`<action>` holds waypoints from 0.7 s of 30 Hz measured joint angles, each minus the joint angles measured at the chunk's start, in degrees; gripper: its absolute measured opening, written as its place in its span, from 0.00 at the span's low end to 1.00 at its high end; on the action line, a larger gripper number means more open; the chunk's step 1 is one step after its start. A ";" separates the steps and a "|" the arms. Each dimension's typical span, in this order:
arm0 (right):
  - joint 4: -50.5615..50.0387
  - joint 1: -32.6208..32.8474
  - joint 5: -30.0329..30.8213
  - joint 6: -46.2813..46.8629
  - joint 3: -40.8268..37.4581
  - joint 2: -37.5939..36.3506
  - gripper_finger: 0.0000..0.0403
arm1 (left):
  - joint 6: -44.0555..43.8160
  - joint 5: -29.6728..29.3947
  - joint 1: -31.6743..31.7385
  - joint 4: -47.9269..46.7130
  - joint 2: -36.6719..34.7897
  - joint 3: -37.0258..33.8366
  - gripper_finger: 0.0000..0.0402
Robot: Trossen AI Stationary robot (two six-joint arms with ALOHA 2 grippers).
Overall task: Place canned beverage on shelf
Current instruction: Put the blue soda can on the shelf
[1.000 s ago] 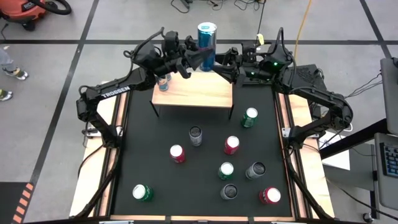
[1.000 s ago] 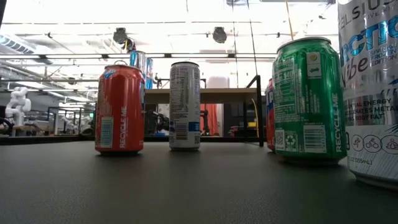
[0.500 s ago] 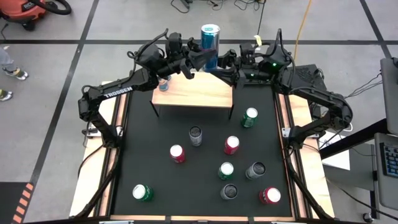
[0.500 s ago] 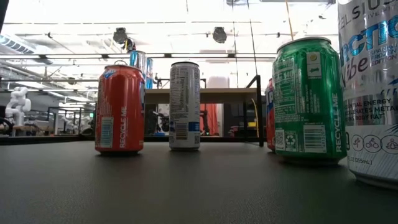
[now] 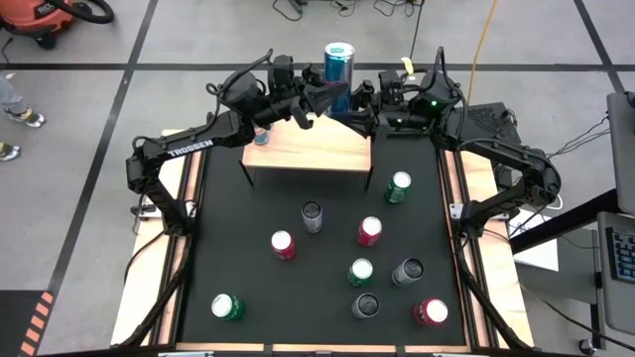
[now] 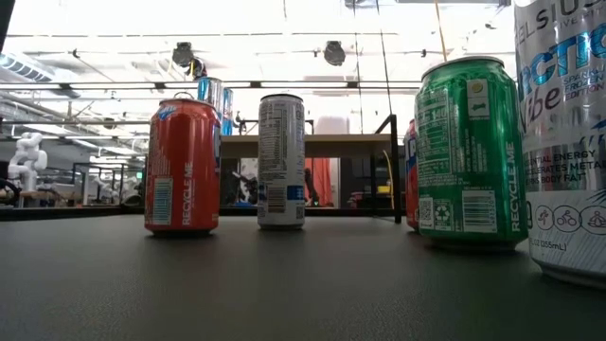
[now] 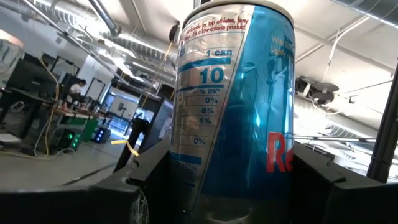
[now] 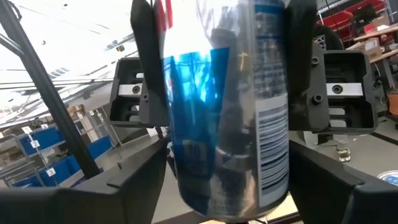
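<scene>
The blue can (image 5: 338,63) is up in the air at the far edge of the table, just past the back of the shelf (image 5: 310,147), upright, w/ both arms meeting at it. The left gripper (image 5: 316,94) has it clamped: in the left wrist view its fingers (image 7: 146,171) sit tight on both sides of the can's lower half. The right gripper (image 5: 359,97) is right at the can too, w/ fingers on either side of it (right wrist view shows them flanking the can, but I can't tell if they're pressing yet or just closing in).

Progress: two small cans (image 5: 261,132) already stand on the shelf's left end. The blue one isn't down yet, looks like mid hand-over btwn arms. Left to do: set it on the board, let go. Nine more cans wait on the black tabletop (image 5: 253,283), e.g. the green can (image 5: 399,185) nearest the shelf.
</scene>
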 joint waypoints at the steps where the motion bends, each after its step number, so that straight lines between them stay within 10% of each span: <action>1: 0.00 0.00 0.00 0.00 0.00 0.00 0.69 | 0.00 0.00 0.00 0.00 0.00 0.00 0.58; 21: -0.04 -0.02 0.04 -0.04 0.00 0.00 0.56 | -0.04 0.04 0.22 -0.39 -0.02 0.00 0.58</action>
